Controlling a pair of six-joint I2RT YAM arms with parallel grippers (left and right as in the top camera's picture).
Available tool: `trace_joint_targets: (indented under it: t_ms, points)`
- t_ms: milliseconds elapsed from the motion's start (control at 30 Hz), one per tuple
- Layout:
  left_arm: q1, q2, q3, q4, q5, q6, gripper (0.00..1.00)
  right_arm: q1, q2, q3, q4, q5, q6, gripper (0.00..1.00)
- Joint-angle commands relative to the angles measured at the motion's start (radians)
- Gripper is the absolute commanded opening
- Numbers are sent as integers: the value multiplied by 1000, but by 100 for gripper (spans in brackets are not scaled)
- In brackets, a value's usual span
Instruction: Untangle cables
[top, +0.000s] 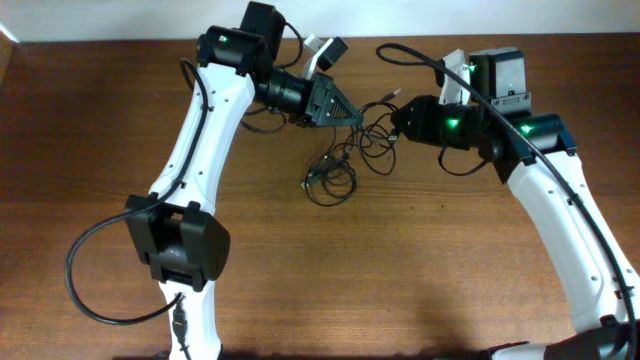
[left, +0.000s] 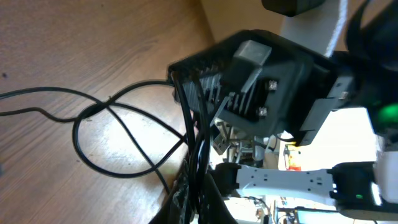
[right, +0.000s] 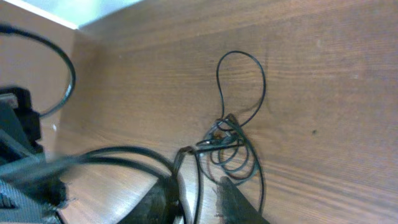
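Thin black cables (top: 333, 178) lie in a tangle on the wooden table (top: 300, 280), with loops running up to both grippers. My left gripper (top: 350, 113) is shut on several strands; in the left wrist view the strands (left: 200, 155) run up from between its fingers (left: 198, 190) to the right gripper's black body (left: 249, 74). My right gripper (top: 397, 118) faces the left one closely. In the right wrist view its fingers (right: 199, 202) are apart, with strands passing between them, one along the left finger. The knotted coil (right: 230, 146) lies just ahead.
A small plug end (top: 392, 95) sticks up between the two grippers. Each arm's own thick black cable loops beside it, at the left (top: 85, 290) and over the right arm (top: 480, 95). The table's back edge (top: 120, 40) runs behind the arms.
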Motion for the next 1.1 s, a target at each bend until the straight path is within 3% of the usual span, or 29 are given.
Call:
trace_joint_targets:
  t_ms: [0, 133, 167, 200, 233, 267, 300, 400, 500, 567, 633, 667, 733, 767, 800, 833, 900, 1000, 1033, 1067]
  points:
    - [3, -43, 14, -2, 0, -2, 0, -2, 3, 13, -19, 168, 0, 4]
    - [2, -43, 14, 14, -146, -3, 5, -2, 0, 13, -16, 165, 53, 4]
    - [2, -43, 14, 13, -206, -3, 11, -2, -6, 13, 0, 138, 64, 4]
    - [2, -43, 14, 14, -270, -3, 35, -2, -22, 13, 42, 75, 64, 4]
    - [2, -43, 14, 16, -327, -3, 67, -2, -42, 14, 75, 60, 64, 4]
    - [2, -43, 14, 17, -396, -3, 87, -2, -63, 16, 82, 84, 69, 4]
    - [2, -43, 14, 16, -446, -11, 98, -2, -80, 18, 80, 130, 101, 4]
    - [2, -43, 14, 17, -517, -43, 99, -2, -124, 19, 116, 56, 121, 4]
    - [0, -43, 14, 18, -516, -43, 99, -2, -120, 19, 271, -258, 120, 4]
    - [0, -43, 14, 18, -517, -43, 99, -2, -114, 19, 256, -87, 117, 4]
    - [0, -43, 14, 17, -517, -43, 99, -2, -111, 19, 132, 338, 276, 4]
    - [0, -43, 14, 13, -518, -43, 99, -2, -119, 19, 126, 270, 292, 4]
    - [0, -43, 14, 3, -555, -43, 99, -2, -130, 19, 262, -140, 287, 4]
    - [0, -43, 14, 5, -573, -44, 99, -2, -128, 19, 333, -253, 277, 4]
    - [0, -43, 14, 6, -573, -44, 99, -2, -127, 19, 335, -233, 240, 5]
    - [0, -43, 14, 6, -573, -44, 99, -1, -125, 19, 252, -49, 206, 4]
    - [0, -43, 14, 6, -573, -44, 99, -2, -120, 19, 93, 205, 410, 4]
    - [0, -43, 14, 7, -574, -43, 99, -2, -122, 19, 275, -271, 419, 4]
    - [0, -43, 14, 7, -577, -43, 99, -2, -121, 19, 327, -320, 399, 4]
    - [0, -43, 14, 10, -577, -43, 99, -2, -121, 19, 281, -161, 311, 4]
